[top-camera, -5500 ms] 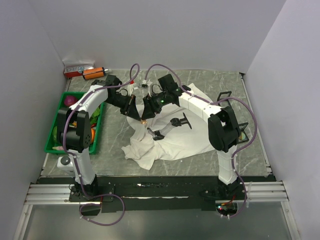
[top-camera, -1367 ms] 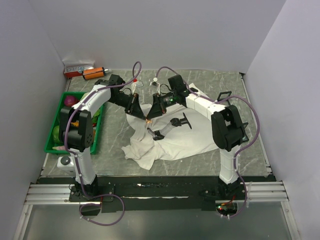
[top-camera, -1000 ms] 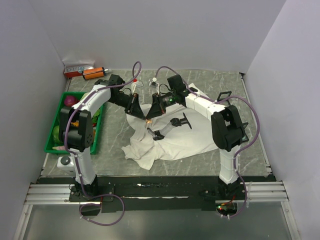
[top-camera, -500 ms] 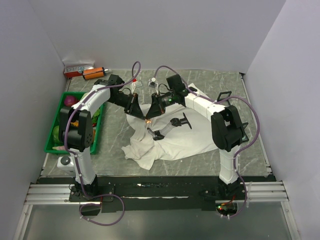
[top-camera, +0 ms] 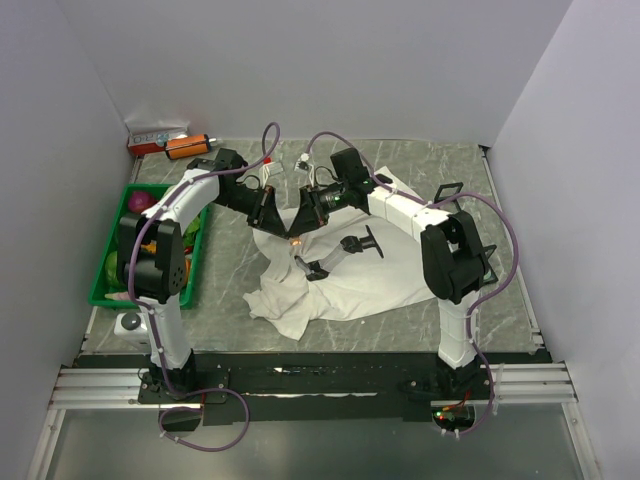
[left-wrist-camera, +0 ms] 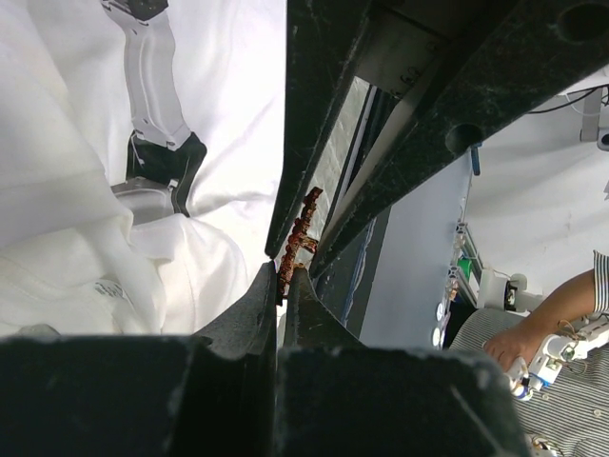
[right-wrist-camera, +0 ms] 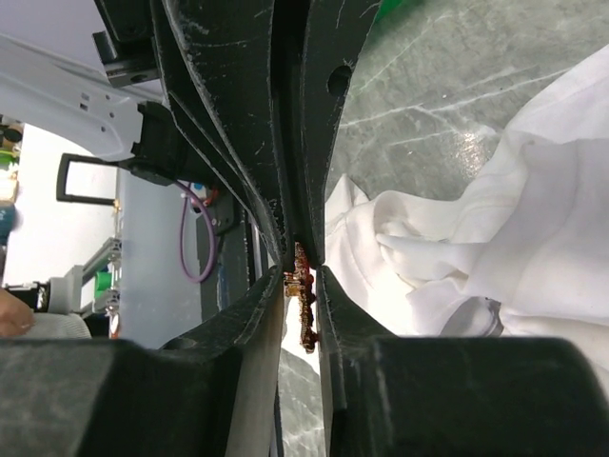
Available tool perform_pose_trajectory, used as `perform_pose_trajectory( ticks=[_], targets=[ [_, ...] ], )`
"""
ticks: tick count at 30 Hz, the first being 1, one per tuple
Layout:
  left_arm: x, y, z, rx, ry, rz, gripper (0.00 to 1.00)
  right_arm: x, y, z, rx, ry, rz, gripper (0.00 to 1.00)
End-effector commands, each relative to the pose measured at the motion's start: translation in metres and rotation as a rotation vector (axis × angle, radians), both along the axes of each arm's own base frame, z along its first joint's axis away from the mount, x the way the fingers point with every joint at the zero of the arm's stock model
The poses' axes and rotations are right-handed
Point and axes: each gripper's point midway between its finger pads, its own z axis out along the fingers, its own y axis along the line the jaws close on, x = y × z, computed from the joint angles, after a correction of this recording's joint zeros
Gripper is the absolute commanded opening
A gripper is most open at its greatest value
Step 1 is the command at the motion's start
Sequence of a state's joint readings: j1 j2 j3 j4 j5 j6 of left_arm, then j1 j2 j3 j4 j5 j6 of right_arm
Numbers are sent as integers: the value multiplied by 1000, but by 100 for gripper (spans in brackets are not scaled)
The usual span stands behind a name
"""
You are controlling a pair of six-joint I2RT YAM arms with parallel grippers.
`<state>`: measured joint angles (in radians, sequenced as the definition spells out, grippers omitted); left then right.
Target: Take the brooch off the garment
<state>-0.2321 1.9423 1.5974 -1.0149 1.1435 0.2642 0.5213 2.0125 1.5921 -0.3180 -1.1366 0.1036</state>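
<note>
The brooch [right-wrist-camera: 304, 305] sits between my right gripper's [right-wrist-camera: 303, 278] fingertips, which are drawn in close and pinch it from both sides high above the white garment [right-wrist-camera: 495, 219]. My left gripper [left-wrist-camera: 283, 278] comes in from the opposite side, fingers pressed together, with its tips right at one end of the brooch. I cannot tell whether they catch the trinket or its pin. From the top camera the brooch is only an orange speck between the two black tools, and it is already off the fabric.
</note>
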Motion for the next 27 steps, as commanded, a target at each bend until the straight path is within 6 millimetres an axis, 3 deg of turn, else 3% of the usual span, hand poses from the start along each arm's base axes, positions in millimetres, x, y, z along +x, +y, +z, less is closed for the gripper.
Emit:
perform_pose_trajectory(
  ticks=[1,4,12,15,20,24,25,27],
  targets=[
    [5,-7,12,-35,-51,-16,1,-5,16,23,58,-57,41,34],
    [4,-7,14,-38,-58,-21,1,-2,8,28,77,-70,47,43],
    [1,-5,15,-46,-67,-27,1,1,-13,25,63,-131,60,50],
    [2,-6,17,-53,-67,-27,1,1,-15,21,49,-138,58,45],
    [2,-6,16,-50,-64,-29,1,2,-15,18,45,-143,55,28],
    [3,-5,16,-45,-67,-26,1,4,-16,17,33,-168,57,7],
    [5,-5,14,-33,-72,-21,3,7,-18,17,22,-190,50,4],
    [9,-4,15,-21,-81,-8,18,8,-24,19,5,-199,35,0]
  ],
)
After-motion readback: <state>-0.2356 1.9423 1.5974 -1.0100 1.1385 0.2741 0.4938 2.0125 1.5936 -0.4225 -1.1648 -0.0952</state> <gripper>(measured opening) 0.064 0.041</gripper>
